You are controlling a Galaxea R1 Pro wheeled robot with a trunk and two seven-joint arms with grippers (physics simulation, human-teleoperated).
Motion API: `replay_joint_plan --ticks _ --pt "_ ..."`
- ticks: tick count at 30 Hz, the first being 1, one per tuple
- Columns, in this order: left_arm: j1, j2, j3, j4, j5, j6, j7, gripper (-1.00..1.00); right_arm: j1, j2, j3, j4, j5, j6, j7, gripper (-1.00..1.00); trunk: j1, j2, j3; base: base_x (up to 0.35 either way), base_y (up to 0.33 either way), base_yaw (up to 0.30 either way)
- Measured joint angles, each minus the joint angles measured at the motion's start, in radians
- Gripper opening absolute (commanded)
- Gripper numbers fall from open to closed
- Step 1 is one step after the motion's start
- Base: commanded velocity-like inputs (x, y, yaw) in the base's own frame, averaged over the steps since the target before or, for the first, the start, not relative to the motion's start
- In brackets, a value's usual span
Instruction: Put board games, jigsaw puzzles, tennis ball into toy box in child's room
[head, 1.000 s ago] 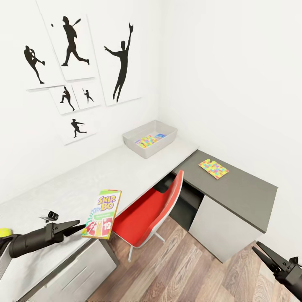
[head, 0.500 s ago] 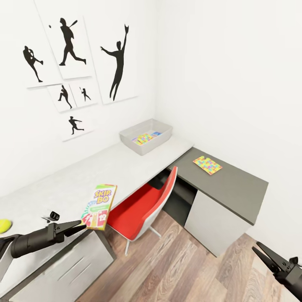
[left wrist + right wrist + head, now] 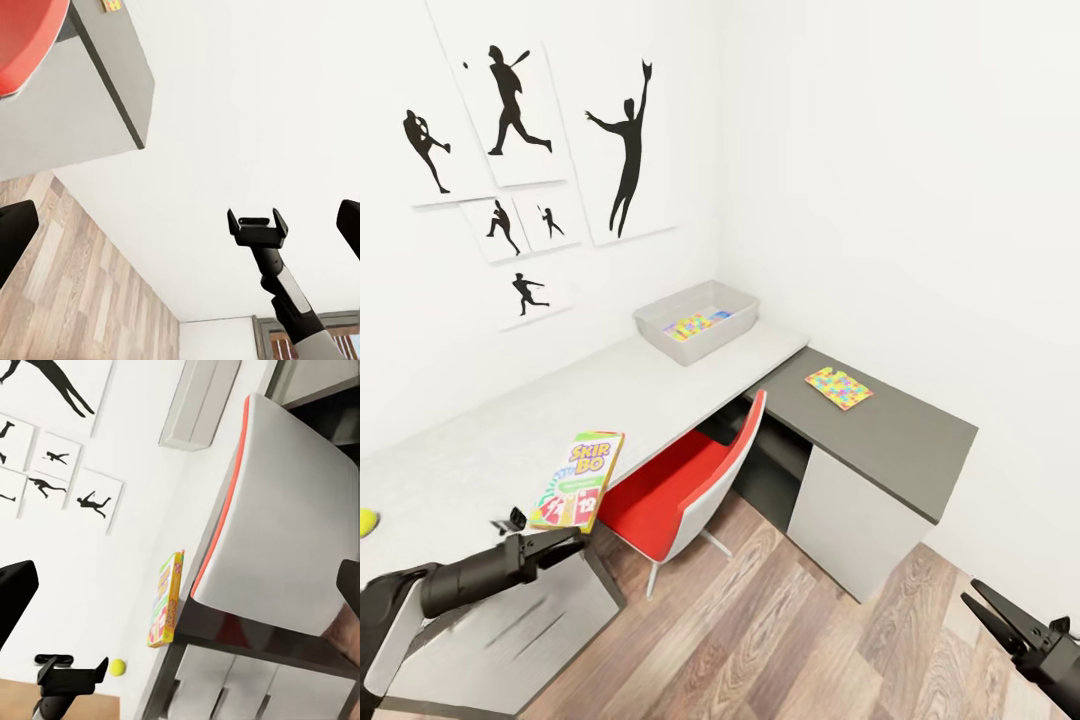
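The Skip-Bo board game (image 3: pixel 578 480) lies flat at the front edge of the pale grey table (image 3: pixel 660 385). My left gripper (image 3: pixel 572 541) is open just below and in front of it, holding nothing. The tennis ball (image 3: pixel 365 521) sits on the table at the far left. The toy box (image 3: pixel 698 320) stands in the far corner with a mosaic jigsaw puzzle (image 3: pixel 690 326) and something blue (image 3: pixel 723 315) inside. Another jigsaw puzzle (image 3: pixel 838 388) lies on the lower dark top. My right gripper (image 3: pixel 996 616) hangs open over the floor, low right. The right wrist view shows the Skip-Bo box (image 3: pixel 166 600) and the ball (image 3: pixel 117 666).
A red chair (image 3: pixel 682 482) is pushed up to the desk between the Skip-Bo box and the dark top (image 3: pixel 900 440). Grey drawers (image 3: pixel 510 625) sit under the desk by my left arm. Wood-plank floor (image 3: pixel 780 640) lies open in front. Black sports posters (image 3: pixel 620 150) hang on the wall.
The whole picture has slid up and left and the desk looks farther off, so the camera has moved. My left gripper now sits lower against the desk, in front of the drawer.
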Motion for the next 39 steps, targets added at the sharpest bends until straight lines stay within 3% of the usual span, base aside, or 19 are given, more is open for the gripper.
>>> replay_joint_plan --ticks 7,11,13,17,18,20,21,24,30,34,39 --pt "0.000 -0.090 0.000 0.000 0.003 0.004 0.113 1.00 0.000 -0.004 0.000 0.027 0.000 -0.001 0.000 1.00 0.000 0.000 0.000 -0.003 -0.005 0.000" --pt "0.000 -0.150 0.002 0.002 0.006 0.004 0.220 1.00 0.000 -0.004 -0.001 0.036 0.000 -0.001 0.000 1.00 0.000 0.000 0.000 0.000 -0.001 0.000" --pt "0.000 -0.213 0.006 0.005 0.011 0.004 0.355 1.00 0.000 -0.005 -0.001 0.039 0.000 -0.001 0.000 1.00 0.000 0.000 0.000 0.000 0.000 0.000" --pt "0.000 -0.277 0.009 0.005 0.018 0.004 0.474 1.00 0.000 -0.005 -0.003 0.041 0.000 -0.001 0.000 1.00 0.000 0.000 0.000 0.000 0.000 0.000" --pt "0.000 -0.309 0.010 0.005 0.020 0.003 0.517 1.00 0.000 -0.006 -0.003 0.042 0.000 -0.002 0.000 1.00 0.000 0.000 0.000 0.000 0.000 0.000" --pt "0.000 -0.342 0.010 0.004 0.021 0.002 0.552 1.00 0.000 -0.006 -0.004 0.042 0.000 -0.001 -0.001 1.00 0.000 0.000 0.000 0.000 0.000 0.000" --pt "0.001 -0.373 0.009 0.000 0.020 -0.001 0.575 1.00 0.000 -0.006 -0.005 0.042 0.000 -0.001 -0.001 1.00 0.000 0.000 0.000 0.000 0.000 0.000" --pt "0.009 -0.416 0.009 -0.007 0.016 -0.006 0.615 1.00 0.000 -0.006 -0.005 0.043 0.000 -0.002 -0.001 1.00 0.000 0.000 0.000 0.000 0.000 0.000" --pt "0.044 -0.447 0.027 -0.033 0.017 -0.059 0.674 1.00 0.000 -0.007 -0.008 0.044 0.000 -0.001 0.002 1.00 0.000 0.000 0.000 0.000 0.000 0.000" --pt "0.065 -0.462 0.053 -0.041 0.019 -0.126 0.687 1.00 0.000 -0.010 -0.009 0.044 -0.001 -0.001 0.002 1.00 0.000 0.000 0.000 0.000 0.000 0.000" --pt "0.080 -0.487 0.065 -0.044 0.019 -0.163 0.696 1.00 0.000 -0.007 -0.010 0.044 -0.001 -0.002 0.002 1.00 0.000 0.000 0.000 0.000 0.000 0.000"
